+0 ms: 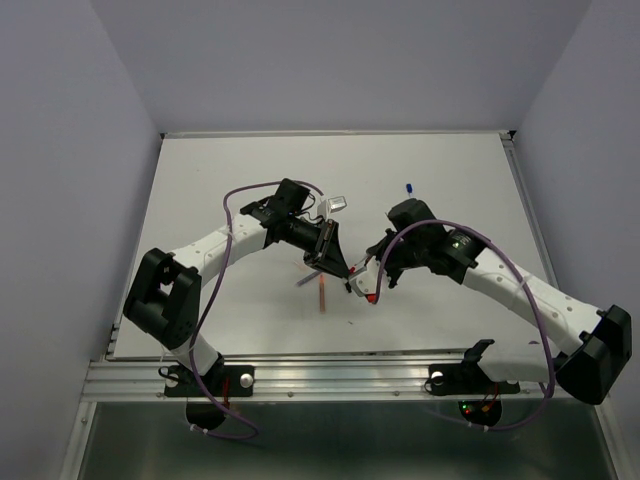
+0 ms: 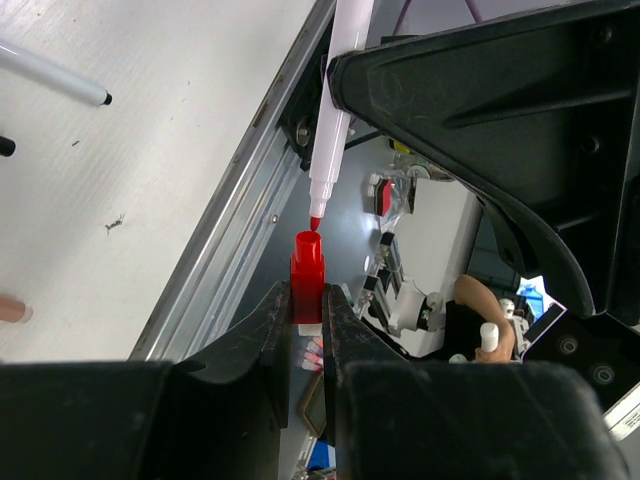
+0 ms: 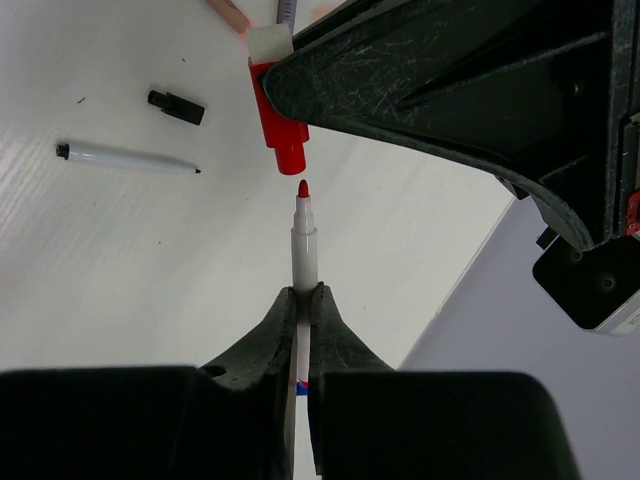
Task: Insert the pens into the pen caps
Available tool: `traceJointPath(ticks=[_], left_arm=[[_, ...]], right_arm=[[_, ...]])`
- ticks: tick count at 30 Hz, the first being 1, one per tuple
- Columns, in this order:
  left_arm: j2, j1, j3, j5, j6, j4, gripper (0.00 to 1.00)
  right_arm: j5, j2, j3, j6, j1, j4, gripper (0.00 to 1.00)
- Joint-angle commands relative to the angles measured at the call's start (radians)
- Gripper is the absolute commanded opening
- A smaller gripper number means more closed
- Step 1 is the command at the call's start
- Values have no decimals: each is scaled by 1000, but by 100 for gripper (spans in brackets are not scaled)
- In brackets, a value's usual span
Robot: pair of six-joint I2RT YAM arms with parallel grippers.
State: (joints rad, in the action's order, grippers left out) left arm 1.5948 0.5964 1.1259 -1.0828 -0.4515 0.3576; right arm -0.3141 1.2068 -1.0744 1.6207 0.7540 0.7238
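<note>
The left gripper [image 2: 308, 300] is clamped narrow on a red cap [image 2: 307, 270], its mouth facing up in the left wrist view. The right gripper [image 3: 303, 297] is pinched tight on a white pen [image 3: 303, 245], red tip toward the cap. Tip and mouth are nearly in line and just apart, not touching, and the cap leans a little off the pen's line. The two grippers meet nose to nose above the middle of the table [image 1: 220, 170], each one's black body filling much of the other's wrist view.

On the table below, a black cap [image 3: 176, 106] lies near a second white pen [image 3: 125, 157] with a black tip, the two not touching. An orange pen [image 1: 322, 293] and a grey pen [image 1: 304, 283] lie just left of the meeting point. A blue cap [image 1: 410, 187] sits well apart toward the far edge.

A metal rail [image 1: 330, 375] runs along the near edge. Walls stand to the left, to the right and at the far side, and bare white surface spreads toward the far corners
</note>
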Motion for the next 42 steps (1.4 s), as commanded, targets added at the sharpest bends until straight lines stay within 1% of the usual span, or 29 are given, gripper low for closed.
traceJointPath(ticks=[1,17,28,37,42], left_arm=[[-39,5,43,-8,30,11,0],[-41,5,48,-6,37,7,0],[-39,5,34,-16,14,-25,0],[-39,6,20,-12,-6,-37,0],[-26,6,23,-14,-24,-58,0]], right_arm=[[9,10,-38,-15,7,-41,1],[1,17,-41,11,16,0,1],[-46,-6,-41,10,34,9,1],[-46,-19,-44,15,34,17,1],[-63,-35,-36,47,34,32,1]])
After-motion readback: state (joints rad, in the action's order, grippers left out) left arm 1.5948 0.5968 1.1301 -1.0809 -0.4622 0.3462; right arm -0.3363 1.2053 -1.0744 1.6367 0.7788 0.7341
